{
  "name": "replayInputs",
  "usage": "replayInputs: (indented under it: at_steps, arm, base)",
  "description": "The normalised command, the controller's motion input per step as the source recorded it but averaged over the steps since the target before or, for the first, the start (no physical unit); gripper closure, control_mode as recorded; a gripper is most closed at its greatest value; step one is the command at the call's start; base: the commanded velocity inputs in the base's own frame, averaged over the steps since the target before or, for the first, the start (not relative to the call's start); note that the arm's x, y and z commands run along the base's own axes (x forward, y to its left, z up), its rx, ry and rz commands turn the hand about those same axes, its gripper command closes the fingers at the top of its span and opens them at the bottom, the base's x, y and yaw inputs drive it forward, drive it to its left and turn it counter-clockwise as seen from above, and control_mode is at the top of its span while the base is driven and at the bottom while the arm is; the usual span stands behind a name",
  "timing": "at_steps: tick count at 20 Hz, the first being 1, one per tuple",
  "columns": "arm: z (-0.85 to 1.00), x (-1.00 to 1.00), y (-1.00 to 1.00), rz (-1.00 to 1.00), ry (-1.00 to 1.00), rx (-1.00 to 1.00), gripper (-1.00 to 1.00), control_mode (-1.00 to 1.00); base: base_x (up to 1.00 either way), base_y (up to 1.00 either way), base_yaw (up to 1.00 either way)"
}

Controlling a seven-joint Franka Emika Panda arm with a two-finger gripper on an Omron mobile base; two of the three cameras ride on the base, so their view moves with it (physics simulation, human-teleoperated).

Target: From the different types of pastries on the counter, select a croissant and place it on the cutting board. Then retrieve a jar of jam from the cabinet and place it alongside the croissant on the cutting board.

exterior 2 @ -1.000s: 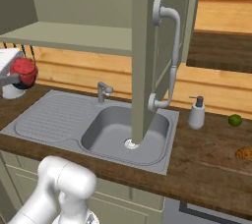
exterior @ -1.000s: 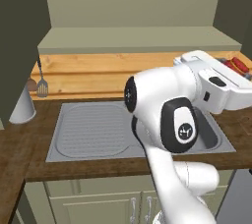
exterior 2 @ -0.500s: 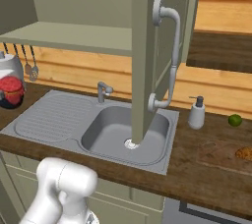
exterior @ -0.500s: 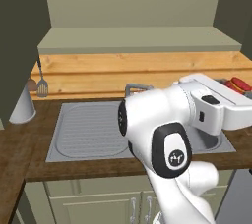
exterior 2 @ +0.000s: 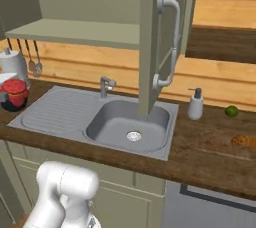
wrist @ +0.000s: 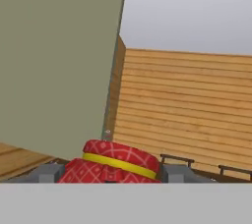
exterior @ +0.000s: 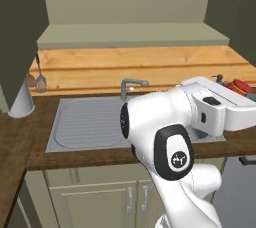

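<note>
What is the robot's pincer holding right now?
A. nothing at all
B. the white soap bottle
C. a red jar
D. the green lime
C. In the hand view the red jar sits clamped between the pincer's two grey fingers; the soap bottle and lime stand far off on the counter.

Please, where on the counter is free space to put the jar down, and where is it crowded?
Free: the dark counter between the soap bottle and the croissant, in front of the lime. The ribbed drainboard is also bare. Crowded: the corner by the open cabinet door and faucet.
</note>
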Motion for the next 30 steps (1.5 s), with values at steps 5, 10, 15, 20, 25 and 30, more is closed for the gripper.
replayInputs:
  at_steps: [5, 10, 15, 20, 25, 30]
  arm:
    - [0.0, 0.0, 0.0, 0.0, 0.0, 0.0, 1.0, 1.0]
    - [0.0, 0.0, 0.0, 0.0, 0.0, 0.0, 1.0, 1.0]
    - [0.0, 0.0, 0.0, 0.0, 0.0, 0.0, 1.0, 1.0]
    - [0.0, 0.0, 0.0, 0.0, 0.0, 0.0, 1.0, 1.0]
    - [0.0, 0.0, 0.0, 0.0, 0.0, 0.0, 1.0, 1.0]
    - [0.0, 0.0, 0.0, 0.0, 0.0, 0.0, 1.0, 1.0]
  base:
    - [-1.0, -0.34, -0.19]
    - [-0.63, -0.61, -0.19]
    - [-0.05, -1.0, -0.13]
    - [0.0, -1.0, -0.11]
    - [0.03, -0.8, -0.1]
    - [0.96, -0.03, -0.16]
